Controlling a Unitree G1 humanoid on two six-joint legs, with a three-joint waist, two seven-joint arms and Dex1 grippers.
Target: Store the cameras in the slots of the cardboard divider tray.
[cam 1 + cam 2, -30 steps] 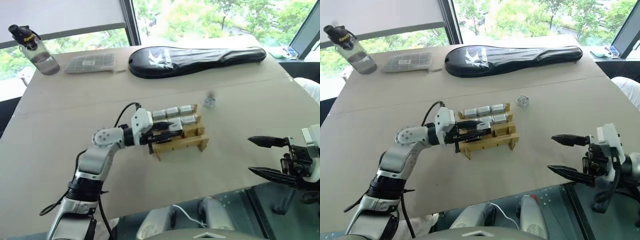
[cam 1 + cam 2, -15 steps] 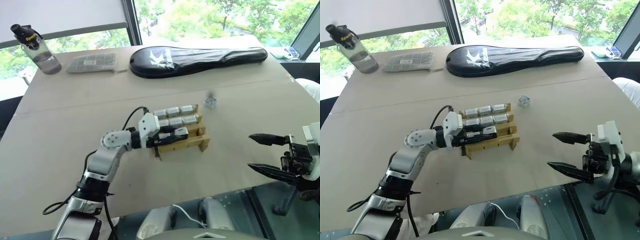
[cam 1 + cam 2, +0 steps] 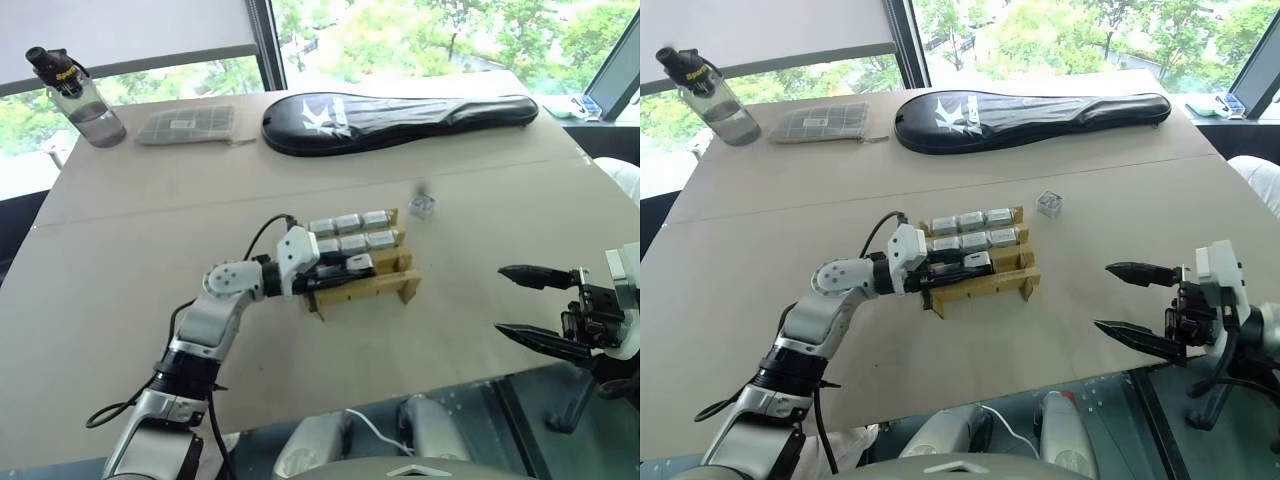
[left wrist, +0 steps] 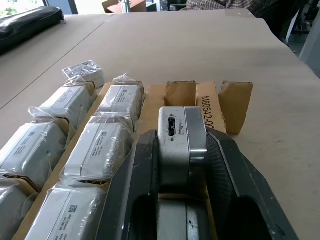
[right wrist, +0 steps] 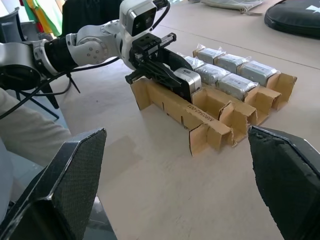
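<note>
The tan cardboard divider tray (image 3: 372, 292) stands mid-table. Several plastic-wrapped silver cameras (image 3: 347, 222) fill its two far rows, seen close up in the left wrist view (image 4: 102, 150). My left gripper (image 3: 350, 268) reaches in from the left, lying level over the near row. It is shut on a bare silver camera (image 4: 181, 145), which is at the mouth of a near-row slot. One more wrapped camera (image 3: 421, 206) lies loose on the table just beyond the tray's far right corner. My right gripper (image 3: 500, 299) hangs open and empty over the table's front right part.
At the back of the table lie a long black racket case (image 3: 400, 115), a flat grey gridded case (image 3: 186, 125) and a water bottle (image 3: 80, 95). The table's front edge runs on the near side of the tray and my right gripper.
The left arm has eased slightly lower and further along the tray's near row, still holding the camera. The view itself has shifted a little. The right gripper has stayed put.
</note>
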